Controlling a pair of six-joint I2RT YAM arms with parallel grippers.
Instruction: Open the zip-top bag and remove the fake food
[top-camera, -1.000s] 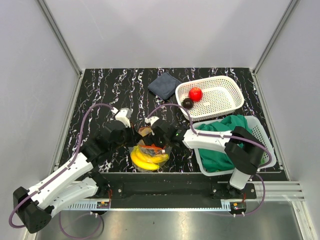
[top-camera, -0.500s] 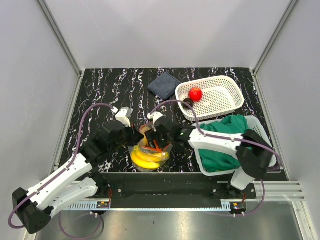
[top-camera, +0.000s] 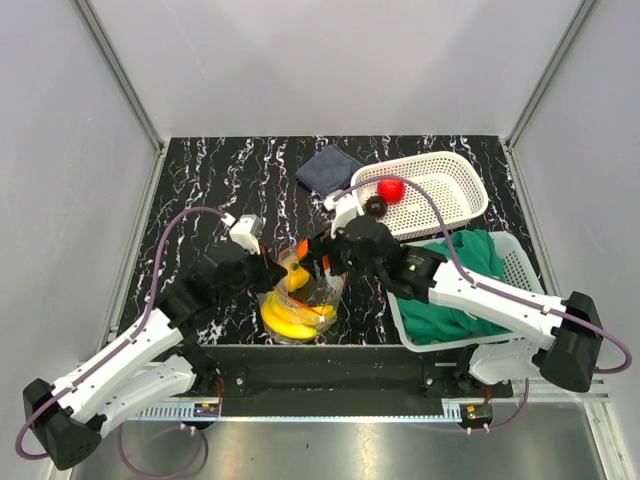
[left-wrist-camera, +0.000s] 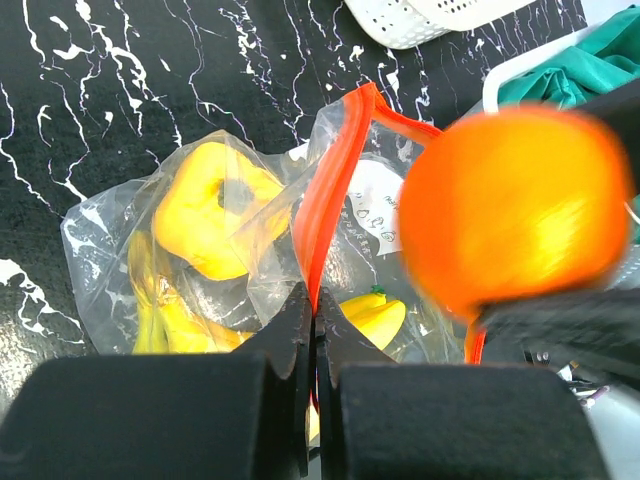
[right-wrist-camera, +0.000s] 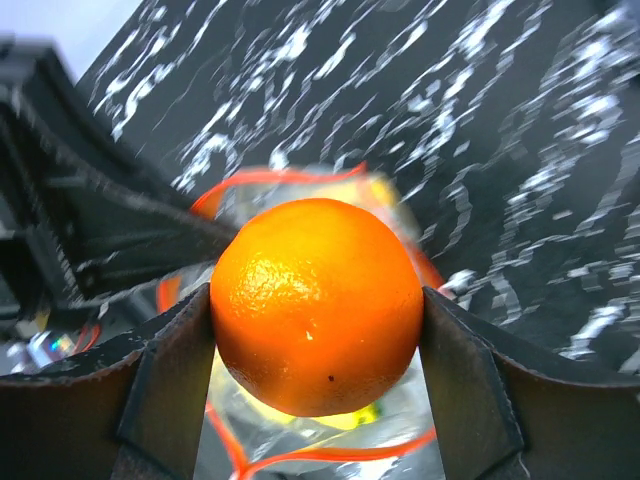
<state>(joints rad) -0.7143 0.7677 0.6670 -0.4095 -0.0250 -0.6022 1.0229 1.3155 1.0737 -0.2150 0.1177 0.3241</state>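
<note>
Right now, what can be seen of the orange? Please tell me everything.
The orange is a round, glossy piece, bright orange, with finely dimpled, plastic-looking skin and a small dark speck low on its front. It looks whole. The right gripper clamps it, one finger on each side. It hangs in the air over the open mouth of the zip-top bag, apparently clear of the plastic.

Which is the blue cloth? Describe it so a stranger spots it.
On the black marbled table, look left of the far white basket. The blue cloth lies folded flat on the tabletop; the green cloth is heaped in the nearer basket.
</note>
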